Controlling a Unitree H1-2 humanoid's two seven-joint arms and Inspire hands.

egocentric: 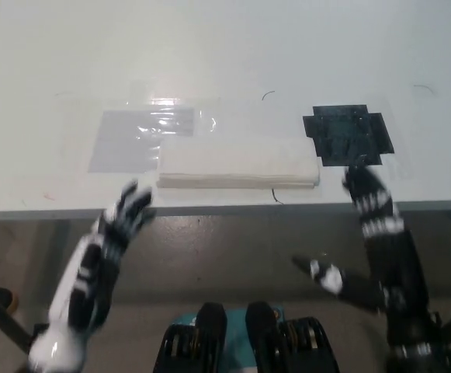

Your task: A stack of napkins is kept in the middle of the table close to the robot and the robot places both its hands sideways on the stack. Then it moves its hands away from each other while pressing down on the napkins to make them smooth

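Lying flat near the table (46, 194) edge, the stack of white napkins (239, 164) is seen between and just beyond both hands. The white left hand (124, 217) is held with fingers spread, empty. The black right hand (369, 198) is blurred; it is open and empty.

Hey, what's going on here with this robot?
A humanoid robot faces a table with a napkin stack near its front edge. Neither hand touches the stack: the left hand is open at the table's edge, left of the stack, and the right hand is raised at its right. Smoothing hasn't started.
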